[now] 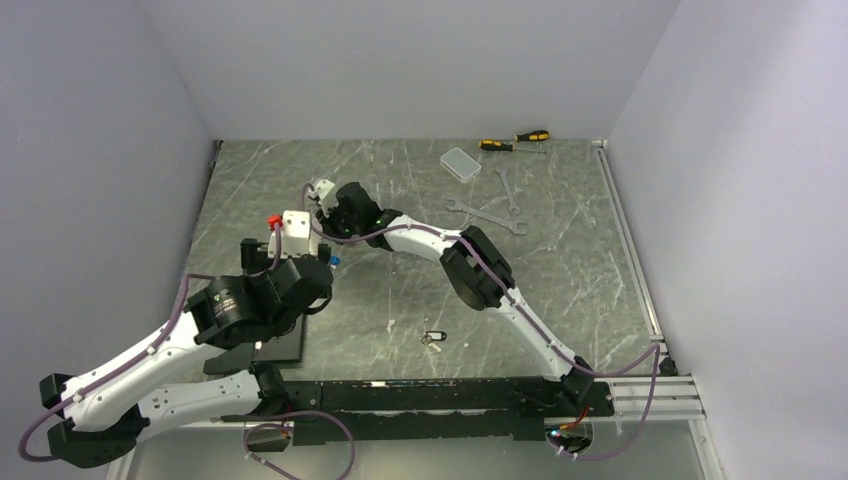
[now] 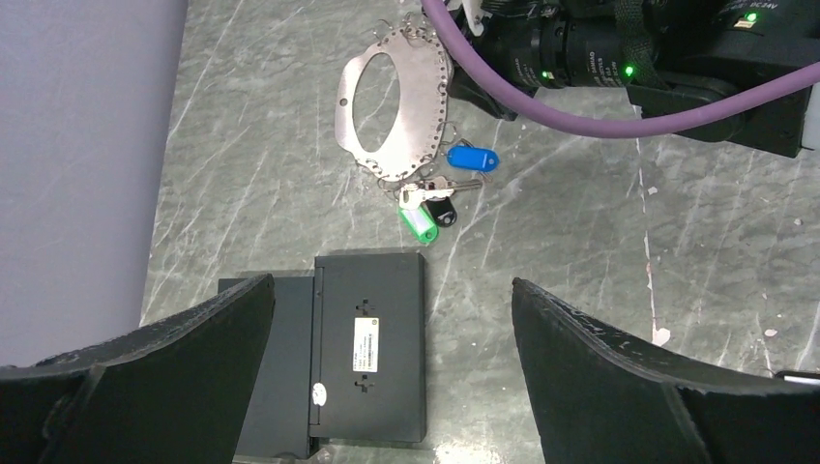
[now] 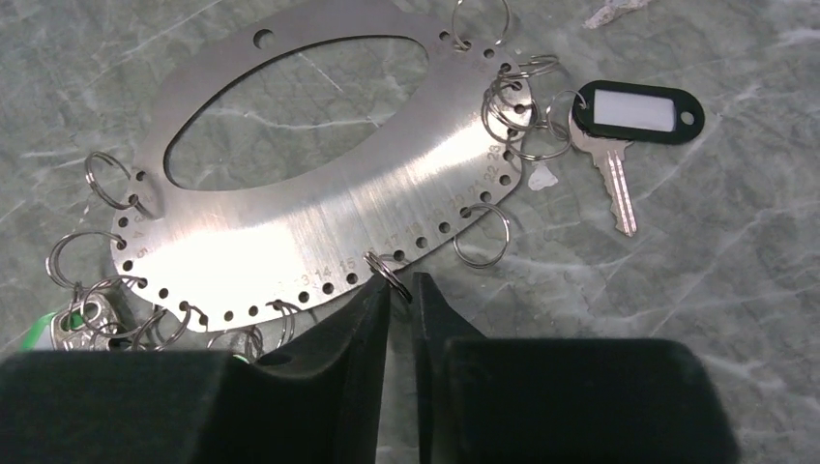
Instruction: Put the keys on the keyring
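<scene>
Keyring [image 3: 319,208], a flat oval steel plate rimmed with numbered holes and small split rings, is lying flat on the table [image 3: 735,290] with its near edge sitting right at the tips of the right gripper [image 3: 398,290]. That gripper's jaws are standing almost pressed together, and one split ring [image 3: 390,274] is poking into the slit between them, though whether it is being pinched cannot be told. Well back, the left gripper [image 2: 392,290] is hovering with jaws spread wide over a black box [image 2: 372,387], while green-, black- and blue-tagged keys [image 2: 425,205] are lying bunched between box and plate.
</scene>
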Action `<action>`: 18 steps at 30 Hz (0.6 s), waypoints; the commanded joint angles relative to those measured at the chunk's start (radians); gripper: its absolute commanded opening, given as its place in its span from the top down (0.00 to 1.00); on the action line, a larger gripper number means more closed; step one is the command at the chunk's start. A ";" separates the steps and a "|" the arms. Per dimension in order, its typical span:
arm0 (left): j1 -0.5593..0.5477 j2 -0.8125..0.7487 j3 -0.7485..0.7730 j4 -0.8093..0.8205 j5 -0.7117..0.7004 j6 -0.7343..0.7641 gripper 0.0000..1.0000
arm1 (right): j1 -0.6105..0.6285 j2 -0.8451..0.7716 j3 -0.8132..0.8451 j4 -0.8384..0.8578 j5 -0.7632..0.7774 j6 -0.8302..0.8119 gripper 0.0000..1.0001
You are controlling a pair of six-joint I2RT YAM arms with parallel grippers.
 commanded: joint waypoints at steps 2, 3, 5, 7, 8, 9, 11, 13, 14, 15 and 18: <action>0.023 -0.007 -0.004 0.050 0.021 0.035 0.03 | 0.022 -0.065 -0.059 0.075 0.016 -0.038 0.90; 0.026 -0.007 -0.005 0.054 0.024 0.039 0.03 | 0.025 -0.065 -0.058 0.073 0.015 -0.045 0.96; 0.029 -0.006 -0.007 0.056 0.028 0.042 0.03 | 0.028 -0.070 -0.051 0.057 0.022 -0.049 1.00; 0.030 -0.004 -0.005 0.052 0.028 0.039 0.03 | 0.030 -0.095 -0.071 0.059 0.043 -0.056 1.00; 0.030 -0.003 -0.004 0.048 0.029 0.036 0.03 | 0.029 -0.116 -0.098 0.070 0.061 -0.061 1.00; 0.030 -0.003 -0.004 0.048 0.030 0.035 0.03 | 0.029 -0.139 -0.125 0.078 0.075 -0.068 1.00; 0.030 0.000 -0.006 0.049 0.033 0.040 0.03 | 0.026 -0.191 -0.206 0.089 0.114 -0.085 1.00; 0.030 0.002 -0.006 0.055 0.040 0.046 0.04 | 0.018 -0.257 -0.288 0.103 0.146 -0.097 1.00; 0.030 0.003 -0.007 0.058 0.043 0.050 0.04 | 0.014 -0.286 -0.335 0.112 0.160 -0.097 1.00; 0.030 0.004 -0.007 0.061 0.049 0.054 0.04 | 0.008 -0.317 -0.382 0.123 0.173 -0.095 1.00; 0.030 0.012 -0.008 0.065 0.060 0.060 0.05 | -0.007 -0.402 -0.526 0.144 0.214 -0.090 1.00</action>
